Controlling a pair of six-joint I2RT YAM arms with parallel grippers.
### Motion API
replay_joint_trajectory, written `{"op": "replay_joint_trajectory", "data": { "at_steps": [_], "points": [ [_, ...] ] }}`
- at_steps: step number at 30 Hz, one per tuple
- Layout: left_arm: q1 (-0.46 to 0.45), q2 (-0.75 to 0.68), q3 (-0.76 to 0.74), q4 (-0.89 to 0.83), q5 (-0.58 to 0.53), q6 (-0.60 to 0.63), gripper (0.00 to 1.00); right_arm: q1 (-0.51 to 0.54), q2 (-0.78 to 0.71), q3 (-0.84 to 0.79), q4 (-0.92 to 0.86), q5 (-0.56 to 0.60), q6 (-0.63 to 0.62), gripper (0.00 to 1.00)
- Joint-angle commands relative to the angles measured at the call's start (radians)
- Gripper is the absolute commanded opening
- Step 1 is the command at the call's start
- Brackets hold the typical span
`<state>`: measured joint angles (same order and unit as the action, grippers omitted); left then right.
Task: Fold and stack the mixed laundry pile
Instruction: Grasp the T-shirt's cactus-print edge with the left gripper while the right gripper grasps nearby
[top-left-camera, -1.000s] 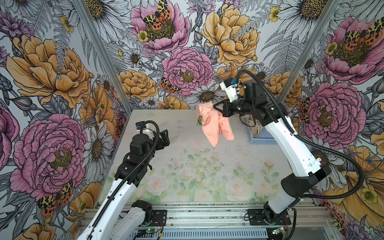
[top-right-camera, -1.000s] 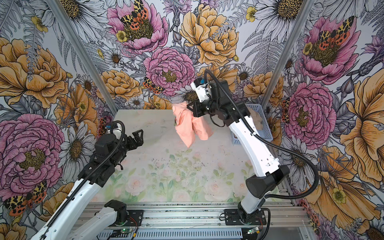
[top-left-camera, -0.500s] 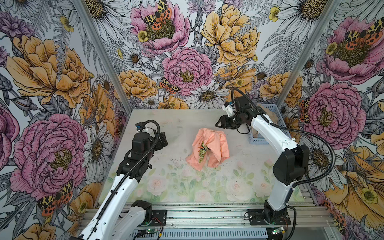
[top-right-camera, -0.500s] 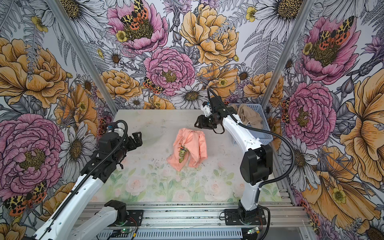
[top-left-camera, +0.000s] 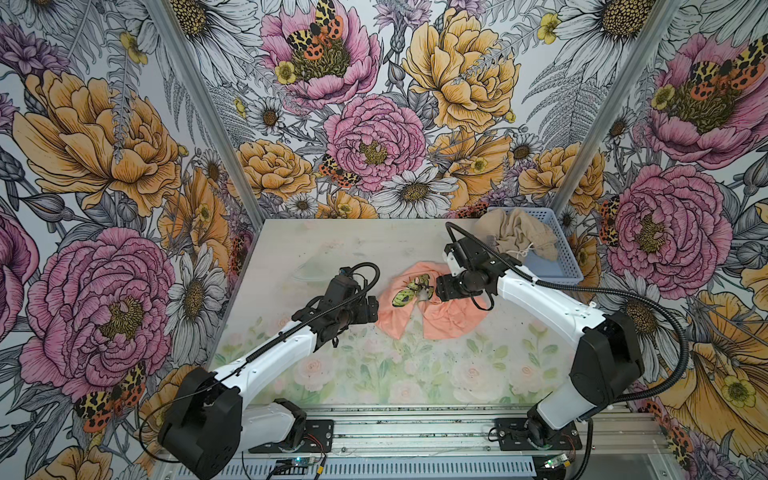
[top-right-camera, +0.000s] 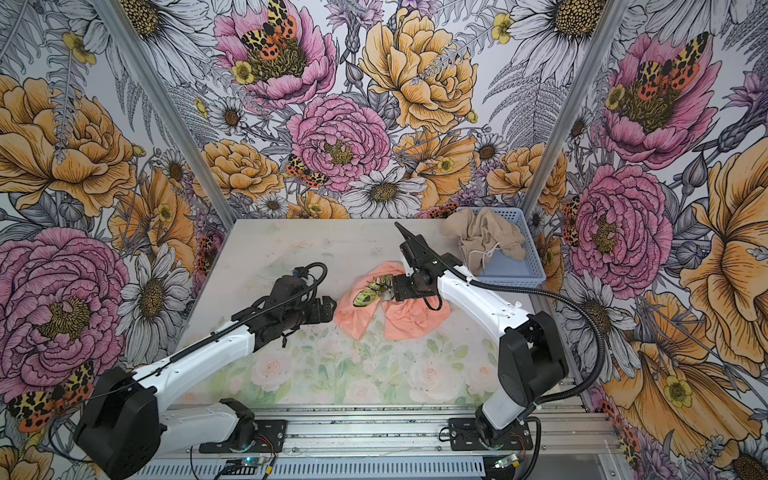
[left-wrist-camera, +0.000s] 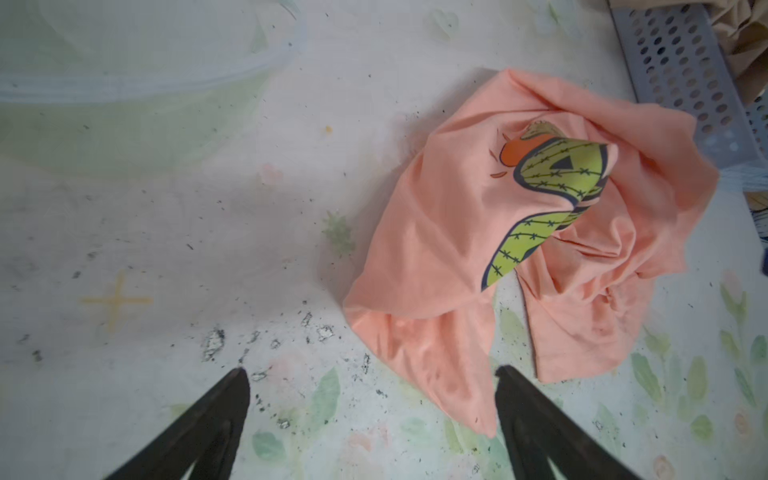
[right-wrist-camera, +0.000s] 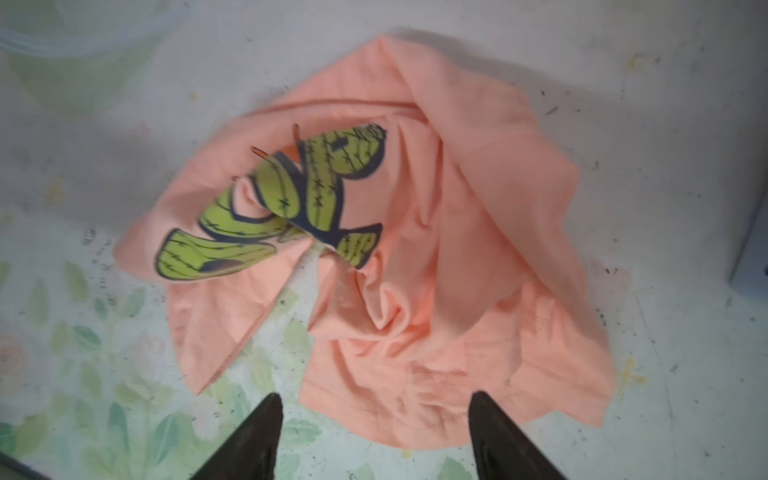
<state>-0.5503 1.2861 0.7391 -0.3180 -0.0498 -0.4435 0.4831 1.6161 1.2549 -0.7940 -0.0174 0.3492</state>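
Left wrist view: salmon T-shirt (left-wrist-camera: 457, 232) lies crumpled just ahead of the empty, wide-open left gripper (left-wrist-camera: 370, 370); right gripper (right-wrist-camera: 374, 395), likewise released, hovers over it. Behind that gripper, the beige garment (top-left-camera: 517, 232) sits bunched in the basket (top-left-camera: 557, 266). Nothing folded or stacked yet.
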Motion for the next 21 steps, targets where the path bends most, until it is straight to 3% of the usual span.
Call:
{"op": "replay_joint_trajectory", "data": {
  "at_steps": [1, 6, 8, 10, 16, 18, 21],
  "points": [
    [-0.043, 0.082, 0.086, 0.092, 0.024, 0.044, 0.92, -0.012, -0.014, -0.042, 0.077, 0.115, 0.033, 0.73],
    [-0.108, 0.255, 0.234, 0.082, 0.032, 0.122, 0.87, -0.044, -0.043, -0.100, 0.088, 0.112, 0.055, 0.74],
    [-0.121, 0.314, 0.281, 0.080, 0.042, 0.134, 0.81, -0.058, -0.056, -0.131, 0.105, 0.088, 0.065, 0.74],
    [-0.127, 0.371, 0.323, 0.070, 0.031, 0.137, 0.70, -0.066, -0.065, -0.164, 0.144, 0.049, 0.078, 0.74],
    [-0.125, 0.435, 0.384, 0.046, -0.037, 0.129, 0.14, -0.067, -0.050, -0.197, 0.280, -0.050, 0.109, 0.74],
    [-0.123, 0.418, 0.388, 0.041, -0.055, 0.129, 0.02, -0.065, -0.032, -0.184, 0.310, -0.079, 0.115, 0.73],
    [-0.117, 0.387, 0.386, 0.034, -0.068, 0.131, 0.00, -0.060, 0.017, -0.154, 0.326, -0.092, 0.122, 0.71]
  ]
}}
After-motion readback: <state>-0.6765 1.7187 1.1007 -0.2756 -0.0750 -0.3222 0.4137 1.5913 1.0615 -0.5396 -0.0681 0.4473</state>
